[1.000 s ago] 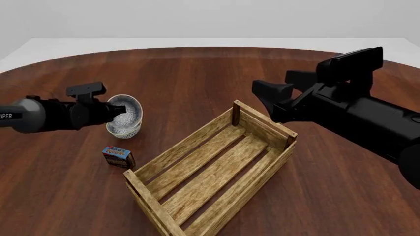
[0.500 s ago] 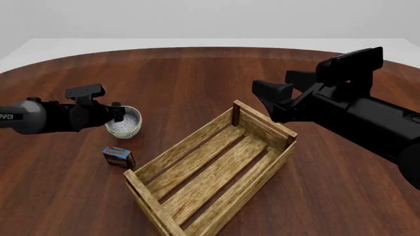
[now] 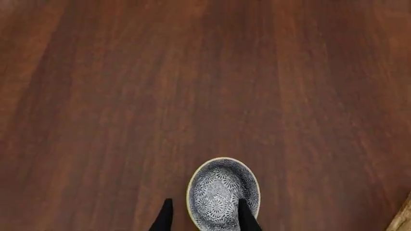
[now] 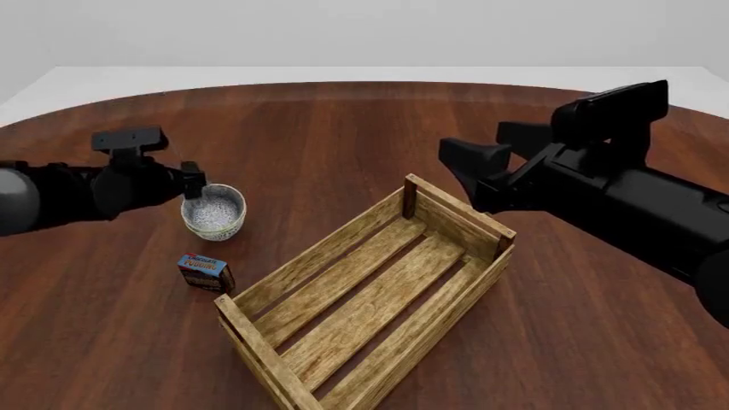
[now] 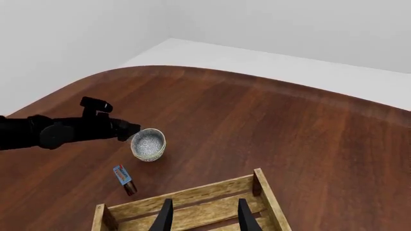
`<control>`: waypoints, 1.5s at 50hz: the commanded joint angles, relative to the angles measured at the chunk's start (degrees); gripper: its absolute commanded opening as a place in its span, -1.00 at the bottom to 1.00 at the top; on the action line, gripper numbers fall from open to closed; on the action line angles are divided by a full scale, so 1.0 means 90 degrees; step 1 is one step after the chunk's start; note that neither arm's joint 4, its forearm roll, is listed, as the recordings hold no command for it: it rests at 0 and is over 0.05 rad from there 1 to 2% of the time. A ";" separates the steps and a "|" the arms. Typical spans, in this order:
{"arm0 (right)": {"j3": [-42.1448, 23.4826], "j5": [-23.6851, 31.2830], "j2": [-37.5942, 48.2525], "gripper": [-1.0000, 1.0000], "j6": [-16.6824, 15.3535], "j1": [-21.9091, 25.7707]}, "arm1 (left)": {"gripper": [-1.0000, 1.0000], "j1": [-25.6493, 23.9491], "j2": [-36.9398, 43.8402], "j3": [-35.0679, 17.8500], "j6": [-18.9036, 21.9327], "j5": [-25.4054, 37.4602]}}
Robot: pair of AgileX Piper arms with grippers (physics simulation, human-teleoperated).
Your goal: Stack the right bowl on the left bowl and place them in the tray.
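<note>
Two blue-grey speckled bowls stand nested as one stack point(image 4: 214, 212) on the table, left of the tray point(image 4: 333, 248). Only the top bowl's patterned inside point(image 3: 223, 191) shows, so I cannot tell the right bowl from the left bowl. My left gripper point(image 4: 193, 181) hovers just above the stack's left rim, open and holding nothing. In the left wrist view one fingertip point(image 3: 247, 216) overlaps the bowl and the other lies outside it. My right gripper point(image 4: 469, 147) hangs open over the tray's far end, with its fingers point(image 5: 165, 214) spread above the slats point(image 5: 192, 198).
A small blue-and-red box point(image 4: 205, 272) lies on the wood between the bowl stack and the tray's near corner, also visible from the right wrist point(image 5: 124, 177). The round table's far edge meets a white floor. The right arm's bulk covers the table's right side.
The tilted upper bowl has settled level into the lower one. My left gripper has let go, lifted and drawn back to the left. The right arm has not moved.
</note>
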 commanded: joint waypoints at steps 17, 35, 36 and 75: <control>0.0000 0.0024 -0.0035 1.00 -0.0010 -0.0002 | 1.00 -0.0396 -0.0409 0.0152 0.1046 0.0282; 0.0002 0.0017 -0.0030 1.00 -0.0002 -0.0011 | 1.00 -0.0607 -0.0061 0.0221 0.1245 0.0164; 0.0002 0.0017 -0.0030 1.00 -0.0002 -0.0011 | 1.00 -0.0607 -0.0061 0.0221 0.1245 0.0164; 0.0004 0.0013 -0.0030 1.00 0.0000 -0.0014 | 1.00 -0.0543 0.0883 -0.0381 0.1218 0.0238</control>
